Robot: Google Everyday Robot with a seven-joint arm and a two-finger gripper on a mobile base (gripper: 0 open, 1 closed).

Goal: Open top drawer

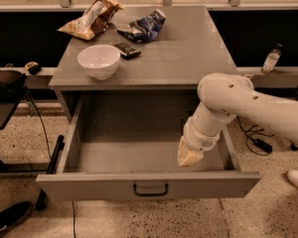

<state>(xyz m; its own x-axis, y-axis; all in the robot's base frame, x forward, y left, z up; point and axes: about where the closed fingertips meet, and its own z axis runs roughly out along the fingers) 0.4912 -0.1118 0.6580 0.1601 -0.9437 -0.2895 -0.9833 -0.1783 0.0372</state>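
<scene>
The end effector [190, 155] hangs over the top drawer's [89, 185] right front part.

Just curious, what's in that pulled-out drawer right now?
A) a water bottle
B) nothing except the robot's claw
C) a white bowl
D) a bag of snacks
B: the drawer shows only a bare grey floor, with the claw reaching down into its right side. The white bowl and the snack bag sit on the cabinet top.
</scene>
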